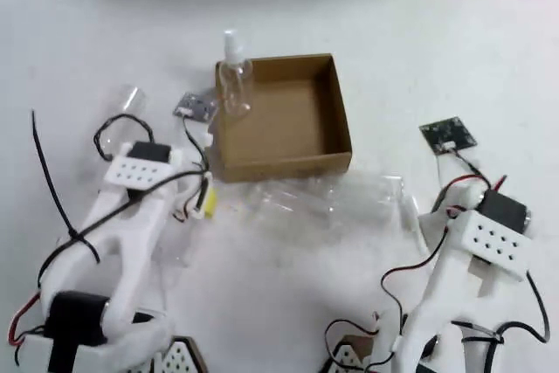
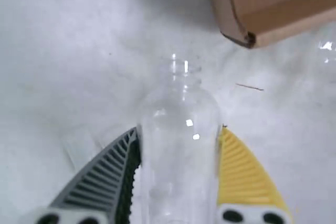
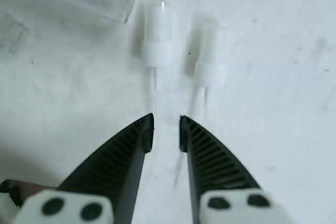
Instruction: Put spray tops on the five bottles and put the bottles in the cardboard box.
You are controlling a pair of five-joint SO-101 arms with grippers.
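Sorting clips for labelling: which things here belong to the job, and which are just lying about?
Job: cardboard box, capped bottle, uncapped bottle in left gripper, two spray tops, clear bottles before the box.
Lying about: two small circuit boards.

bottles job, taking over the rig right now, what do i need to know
Left gripper: shut on an uncapped bottle, near a corner of the cardboard box.
Right gripper: slightly open, above two loose spray tops on the table.
Done: one topped bottle stands at the box wall on the left arm's side, apparently inside.
Left: top the other bottles, some lying in front of the box, then box them all.
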